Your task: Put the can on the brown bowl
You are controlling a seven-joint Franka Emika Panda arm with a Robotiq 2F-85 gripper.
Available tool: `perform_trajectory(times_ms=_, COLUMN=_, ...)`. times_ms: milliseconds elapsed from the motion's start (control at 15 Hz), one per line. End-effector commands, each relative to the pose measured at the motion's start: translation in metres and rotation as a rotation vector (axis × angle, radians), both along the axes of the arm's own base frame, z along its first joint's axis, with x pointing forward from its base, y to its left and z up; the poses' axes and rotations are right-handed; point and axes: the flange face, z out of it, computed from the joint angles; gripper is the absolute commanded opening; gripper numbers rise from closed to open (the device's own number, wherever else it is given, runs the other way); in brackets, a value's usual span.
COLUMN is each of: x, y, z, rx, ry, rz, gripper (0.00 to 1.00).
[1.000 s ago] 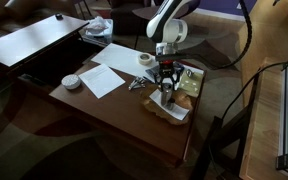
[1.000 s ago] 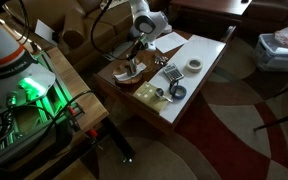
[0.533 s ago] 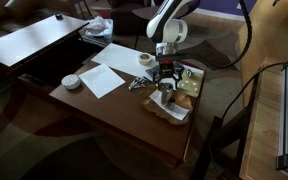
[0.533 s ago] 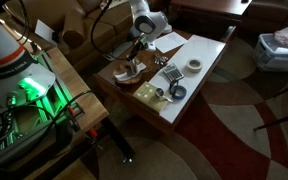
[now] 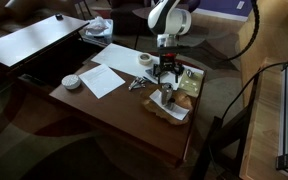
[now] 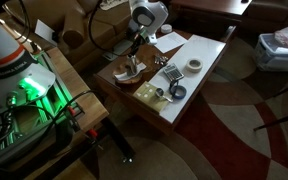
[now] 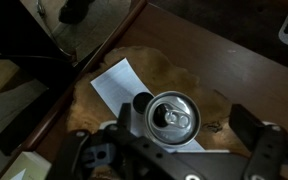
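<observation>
The can (image 5: pixel 166 98) stands upright on the brown bowl (image 5: pixel 184 103) near the table's edge, and it shows in both exterior views, can (image 6: pixel 127 68) on brown bowl (image 6: pixel 117 76). From the wrist view I look straight down on the can's silvery top (image 7: pixel 172 117), with the tan brown bowl (image 7: pixel 179 68) and a white paper piece (image 7: pixel 116 84) under it. My gripper (image 5: pixel 165 72) hangs a little above the can, open and holding nothing. In the wrist view the gripper (image 7: pixel 184 121) has its fingers apart on either side of the can, not touching it.
On the dark wooden table (image 5: pixel 104 110) lie a white sheet (image 5: pixel 104 77), a small round white dish (image 5: pixel 72 81) and a pale tape ring (image 5: pixel 145 60). Small metal items (image 6: pixel 171 78) lie mid-table. A green-lit machine (image 6: pixel 24 92) stands beside the table.
The gripper, shut on the can a second ago, has opened and let it go on the bowl. It has then lifted slightly above the can.
</observation>
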Motion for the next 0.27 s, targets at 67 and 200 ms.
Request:
perform_trajectory(times_ms=67, x=-0.026, y=-0.012, z=0.061, rx=0.030, ry=-0.124, rz=0.104, gripper=1.00)
perform_trajectory(times_ms=200, x=-0.010, y=-0.009, z=0.051, rx=0.029, ry=-0.101, rz=0.082, gripper=1.00)
